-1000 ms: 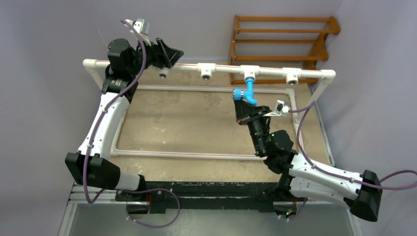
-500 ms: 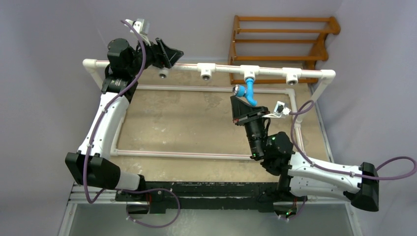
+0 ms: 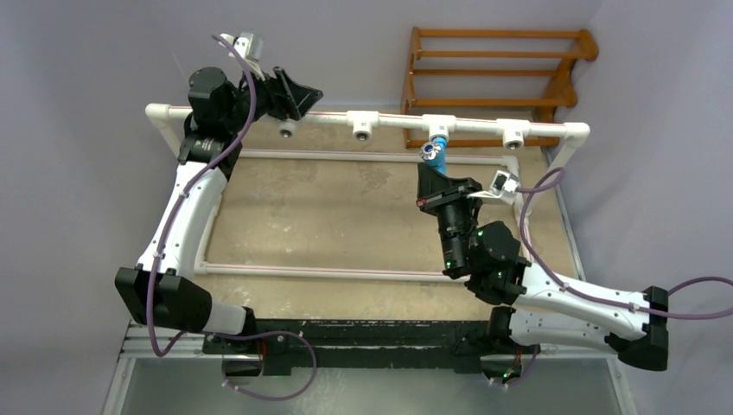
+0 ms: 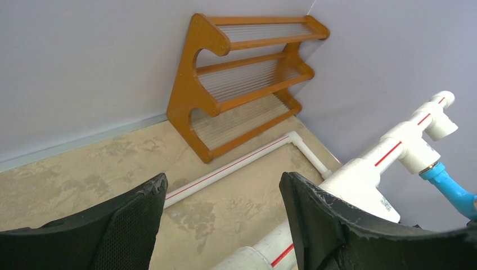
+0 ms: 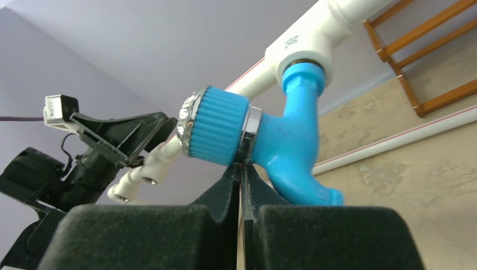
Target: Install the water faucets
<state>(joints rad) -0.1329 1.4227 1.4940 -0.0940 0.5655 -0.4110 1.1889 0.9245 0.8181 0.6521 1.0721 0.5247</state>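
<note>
Across the sand-coloured tabletop [image 3: 328, 216] a white pipe frame [image 3: 346, 156] is laid, and above its far side a raised pipe rail [image 3: 389, 120] with four tee fittings is carried. At the rail's left end the left gripper [image 4: 223, 180] is set with its fingers spread wide and the pipe passing below them; no contact with the pipe can be made out. The blue faucet [image 5: 292, 140] is seated in the third tee [image 3: 439, 127] from the left, well apart from that gripper, so the right arm is judged much the nearer. The right gripper [image 5: 241, 169] is placed directly beneath the faucet, its fingers pressed together and their tips brought up against the silvery collar between body and ribbed knob [image 5: 216, 132]; nothing is pinched. The faucet's body is seen sticking out toward the front from the tee, its knob pointing up. Any further turning would be made about the level threaded axis just above those tips.
</note>
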